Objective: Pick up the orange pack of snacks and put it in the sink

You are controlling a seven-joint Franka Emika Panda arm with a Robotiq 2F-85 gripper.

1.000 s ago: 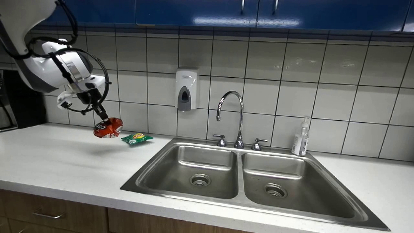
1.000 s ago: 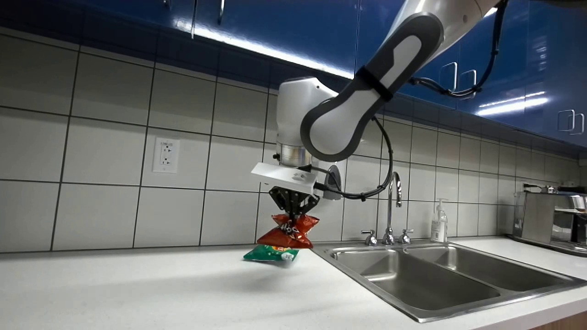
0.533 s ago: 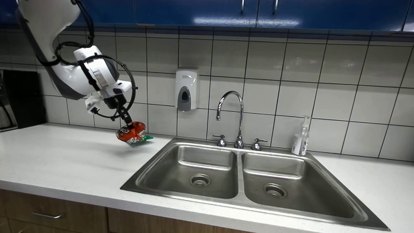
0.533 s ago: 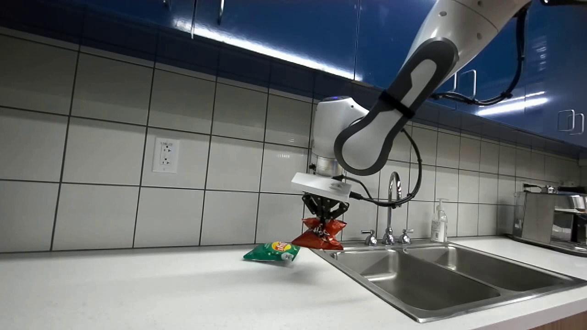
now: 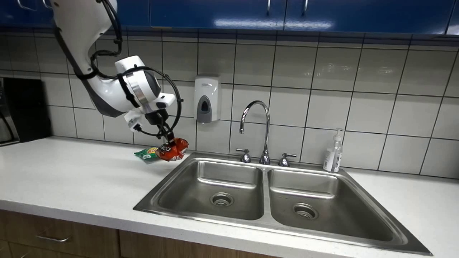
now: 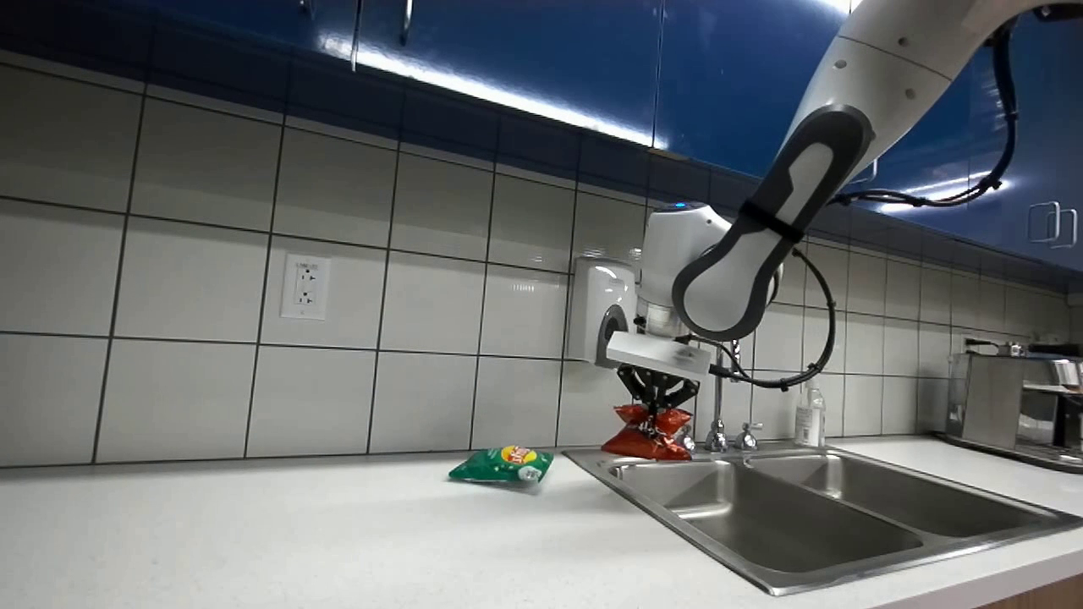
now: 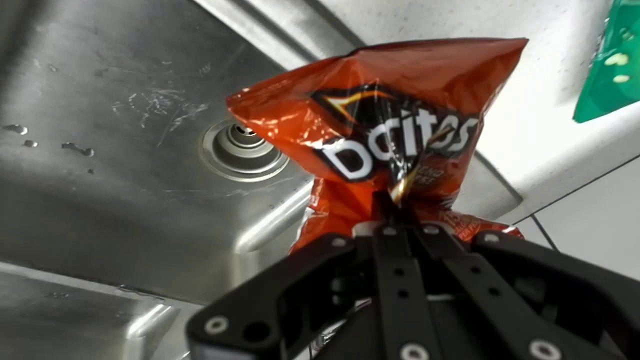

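The orange pack of snacks [image 5: 178, 149] is a crinkled orange-red packet with white lettering. It also shows in an exterior view [image 6: 640, 443] and in the wrist view [image 7: 430, 75]. My gripper [image 5: 170, 139] is shut on the pinched middle of the pack, also in an exterior view [image 6: 651, 411] and the wrist view [image 7: 395, 207]. The pack hangs in the air near the back-left corner of the sink [image 5: 266, 200]. In the wrist view the sink's steel basin and drain [image 7: 245, 150] lie below and beside the pack. Part of the pack is hidden behind the fingers.
A green packet [image 6: 501, 466] lies on the counter [image 6: 338, 541] beside the sink. A curved chrome tap [image 5: 267, 132] with two handles stands behind the basins. A pump bottle [image 5: 333, 154] stands at the sink's back right. A soap dispenser [image 5: 207, 100] hangs on the tiled wall.
The arm has carried the held pack past the green packet toward the sink, rightward in both exterior views, and a little lower. The green packet has not moved.
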